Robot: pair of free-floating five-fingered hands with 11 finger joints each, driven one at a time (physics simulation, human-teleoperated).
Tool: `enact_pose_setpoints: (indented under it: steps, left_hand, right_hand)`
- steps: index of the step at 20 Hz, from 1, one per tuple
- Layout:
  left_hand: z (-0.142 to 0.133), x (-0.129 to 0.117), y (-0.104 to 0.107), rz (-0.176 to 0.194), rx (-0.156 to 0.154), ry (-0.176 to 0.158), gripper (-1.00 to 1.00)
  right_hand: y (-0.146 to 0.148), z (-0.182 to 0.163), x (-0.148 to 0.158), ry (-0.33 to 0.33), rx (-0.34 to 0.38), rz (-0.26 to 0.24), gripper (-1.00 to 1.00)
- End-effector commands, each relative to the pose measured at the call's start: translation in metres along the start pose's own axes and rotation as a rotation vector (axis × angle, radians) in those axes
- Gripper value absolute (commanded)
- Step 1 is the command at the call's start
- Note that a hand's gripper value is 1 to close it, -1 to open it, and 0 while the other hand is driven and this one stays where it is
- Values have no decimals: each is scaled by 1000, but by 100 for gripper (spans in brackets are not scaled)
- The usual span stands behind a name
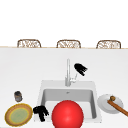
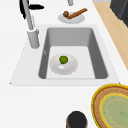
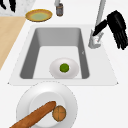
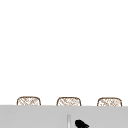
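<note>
My right hand [image 1: 80, 68] hovers just right of the tall grey faucet [image 1: 68, 72], above its side lever, fingers straight and pointing down. In the right side view this right hand [image 3: 118, 27] has its thumb reaching toward the faucet [image 3: 96, 37]. My left hand [image 1: 40, 110] hangs over the counter at the sink's front left corner, fingers relaxed, holding nothing. A big red ball [image 1: 67, 114] covers the front of the sink [image 1: 42, 87]. On the basin floor lies a white bowl [image 3: 72, 71] with a green lime [image 3: 64, 67] in it.
Left of the sink are a yellow-rimmed plate [image 1: 18, 115] and a dark cup [image 1: 18, 96]. On the right, a white plate [image 1: 106, 103] carries a long brown stick [image 1: 118, 107] and a small brown ball [image 1: 112, 98]. Three chair backs line the far edge.
</note>
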Motion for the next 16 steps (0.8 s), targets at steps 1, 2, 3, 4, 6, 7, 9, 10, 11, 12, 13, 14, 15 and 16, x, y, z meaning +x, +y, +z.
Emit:
enact_pose_setpoints:
  steps: [1, 2, 3, 4, 6, 7, 9, 10, 11, 12, 13, 14, 15, 16]
  left_hand:
    - [0, 0, 0, 0, 0, 0, 0]
    - [0, 0, 0, 0, 0, 0, 0]
    - [0, 0, 0, 0, 0, 0, 0]
    - [0, 0, 0, 0, 0, 0, 0]
    - [0, 0, 0, 0, 0, 0, 0]
    - [0, 0, 0, 0, 0, 0, 0]
    - [0, 0, 0, 0, 0, 0, 0]
    - [0, 0, 0, 0, 0, 0, 0]
    - [0, 0, 0, 0, 0, 0, 0]
    - [0, 0, 0, 0, 0, 0, 0]
    - [0, 0, 0, 0, 0, 0, 0]
    - [0, 0, 0, 0, 0, 0, 0]
    - [0, 0, 0, 0, 0, 0, 0]
    - [0, 0, 0, 0, 0, 0, 0]
  right_hand:
    - [16, -8, -12, -76, -22, -45, -100]
    - [20, -11, -14, -86, -25, -60, -100]
    - [25, -11, -16, -99, -30, -72, -100]
    - [30, -12, -18, -113, -32, -78, -100]
    - [37, -13, -23, -148, -35, -93, -100]
    - [39, -12, -24, -165, -30, -105, -100]
    - [44, -13, -27, -156, -12, -127, -100]
    - [47, -15, -29, -171, -26, -135, -100]
    - [50, -16, -30, -187, -43, -148, -100]
    - [50, -19, -27, -210, -47, -156, -100]
    - [50, -19, -24, -226, -48, -151, -100]
    - [51, -19, -25, -241, -45, -143, -100]
    - [55, -18, -28, -258, -32, -138, -100]
    - [55, -19, -28, -271, -34, -144, -100]
